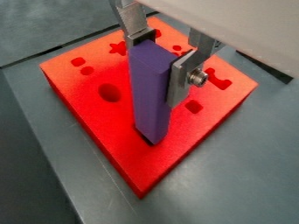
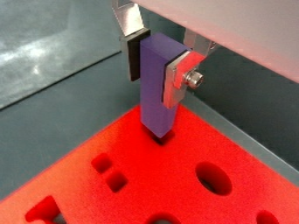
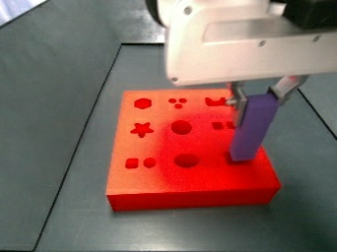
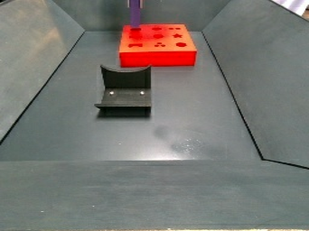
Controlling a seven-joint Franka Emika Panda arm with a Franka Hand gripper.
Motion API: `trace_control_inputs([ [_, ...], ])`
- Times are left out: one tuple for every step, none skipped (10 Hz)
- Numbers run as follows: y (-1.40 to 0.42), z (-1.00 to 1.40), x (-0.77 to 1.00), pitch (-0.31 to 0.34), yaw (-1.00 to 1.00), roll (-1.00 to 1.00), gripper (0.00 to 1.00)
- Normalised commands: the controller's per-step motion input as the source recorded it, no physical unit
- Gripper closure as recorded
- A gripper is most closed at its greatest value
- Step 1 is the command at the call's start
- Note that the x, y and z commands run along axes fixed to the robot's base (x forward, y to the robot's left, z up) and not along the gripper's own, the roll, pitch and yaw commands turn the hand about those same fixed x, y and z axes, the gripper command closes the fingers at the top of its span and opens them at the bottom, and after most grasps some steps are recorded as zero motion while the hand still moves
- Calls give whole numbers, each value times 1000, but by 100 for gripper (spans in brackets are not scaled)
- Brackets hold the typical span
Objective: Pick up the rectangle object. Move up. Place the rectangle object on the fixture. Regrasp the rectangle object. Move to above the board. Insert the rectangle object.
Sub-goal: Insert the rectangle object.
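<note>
The fixture (image 4: 125,91) stands empty, nearest in a side view, well apart from the board (image 4: 158,44) beyond. Over the board, the gripper (image 1: 163,54) clamps the block (image 1: 149,89) upright between its plates, lower end at a corner cut-out, seemingly just entering. To seat it well, I judge: keep it vertical, square to the slot, press slowly. Other cut-outs (image 3: 187,159) look empty.

The silver two-finger gripper (image 1: 163,58) is running out of frame at the top in both wrist views. The lavender-purple rectangular block (image 4: 135,13) is being cropped by the upper edge in a side view. Its lower end (image 2: 159,133) is hiding the bright orange-red board's (image 2: 140,179) surface beneath.
</note>
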Motion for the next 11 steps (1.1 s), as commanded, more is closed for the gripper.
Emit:
trace_control_inputs([
  [0,-223,-51,-54,-9,0,100],
  [0,-249,0,-51,0,0,100],
  [0,-254,0,-60,0,0,100],
  [0,-289,26,-47,0,-4,100],
  [0,-334,163,0,0,0,100],
  [0,-337,97,0,0,0,100],
  [0,-326,31,0,0,0,100],
  [0,-334,57,0,0,0,100],
  [0,-340,34,0,0,0,100],
  [0,-363,0,-4,-26,0,100],
  [0,-380,0,-6,-34,0,100],
])
